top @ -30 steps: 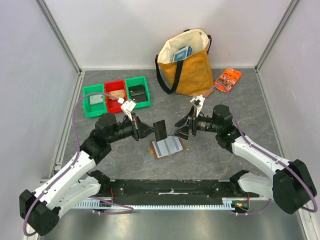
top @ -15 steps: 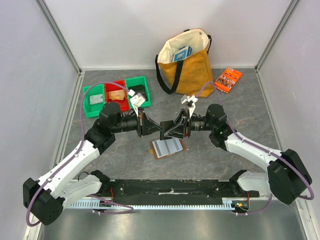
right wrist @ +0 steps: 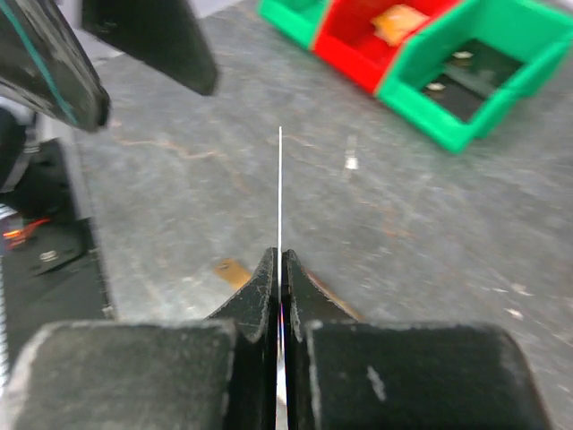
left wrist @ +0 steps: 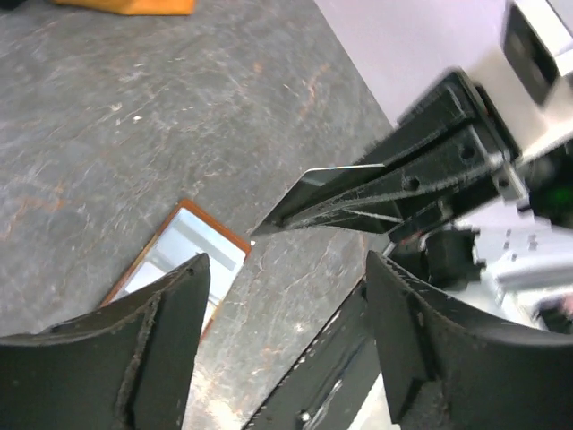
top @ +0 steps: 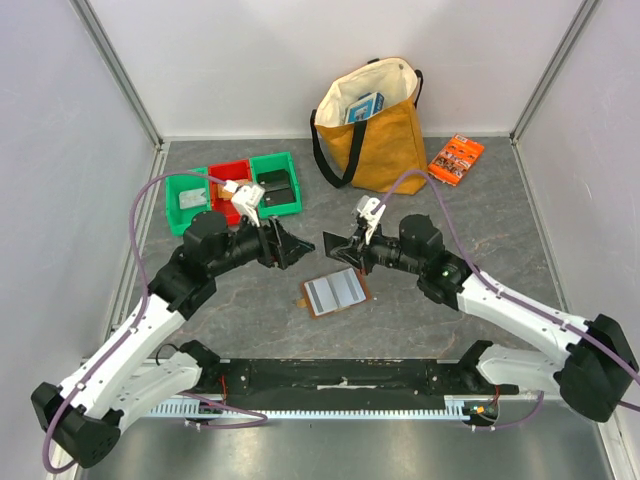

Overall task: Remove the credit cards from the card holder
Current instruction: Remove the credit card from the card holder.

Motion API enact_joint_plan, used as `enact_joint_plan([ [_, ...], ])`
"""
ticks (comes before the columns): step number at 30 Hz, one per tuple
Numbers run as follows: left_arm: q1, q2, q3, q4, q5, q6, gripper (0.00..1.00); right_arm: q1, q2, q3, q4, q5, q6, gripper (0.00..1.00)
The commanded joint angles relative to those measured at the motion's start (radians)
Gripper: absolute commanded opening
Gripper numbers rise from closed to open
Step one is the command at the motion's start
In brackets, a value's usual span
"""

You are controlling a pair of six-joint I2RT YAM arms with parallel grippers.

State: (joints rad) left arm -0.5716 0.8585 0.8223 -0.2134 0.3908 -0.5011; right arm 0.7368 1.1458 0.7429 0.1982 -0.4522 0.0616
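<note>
The card holder (top: 335, 292) lies open on the table, brown rim and pale grey-blue inside, between the two arms; it also shows in the left wrist view as the card holder (left wrist: 183, 244). My right gripper (top: 347, 249) is shut on a dark credit card (top: 333, 244) held above the table. In the right wrist view the credit card (right wrist: 280, 184) is edge-on, a thin line rising from between the closed right gripper (right wrist: 280, 262). My left gripper (top: 296, 247) stands open just left of the card, nothing between its fingers (left wrist: 170, 313). The same credit card (left wrist: 327, 184) shows beyond the left gripper (left wrist: 286, 269).
Three small bins stand at the back left: green bin (top: 187, 201), red bin (top: 232, 184), green bin (top: 275, 180). A mustard tote bag (top: 378, 125) stands at the back centre, and an orange printed packet (top: 456, 157) lies to its right.
The left gripper held the card upright, met the right gripper, then opened and drew back left. The right gripper shut on the card and now holds it alone.
</note>
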Motion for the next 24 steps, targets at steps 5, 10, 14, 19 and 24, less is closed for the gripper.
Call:
enact_joint_plan([
  [5,-0.005,-0.030,-0.020,-0.011,-0.165,-0.514,0.80,0.241,-0.032,-0.037,0.046,0.853,-0.327,0.00],
  [10,-0.013,0.045,-0.008,0.066,-0.110,-0.588,0.80,0.381,0.040,-0.039,0.138,1.125,-0.453,0.00],
  [14,-0.033,0.092,-0.008,0.109,-0.122,-0.623,0.80,0.440,0.084,-0.028,0.181,1.192,-0.477,0.00],
  [19,-0.054,0.138,-0.031,0.155,-0.135,-0.649,0.79,0.493,0.146,-0.010,0.218,1.271,-0.509,0.00],
  [24,-0.076,0.209,-0.025,0.187,-0.129,-0.646,0.75,0.530,0.204,0.015,0.242,1.319,-0.543,0.00],
])
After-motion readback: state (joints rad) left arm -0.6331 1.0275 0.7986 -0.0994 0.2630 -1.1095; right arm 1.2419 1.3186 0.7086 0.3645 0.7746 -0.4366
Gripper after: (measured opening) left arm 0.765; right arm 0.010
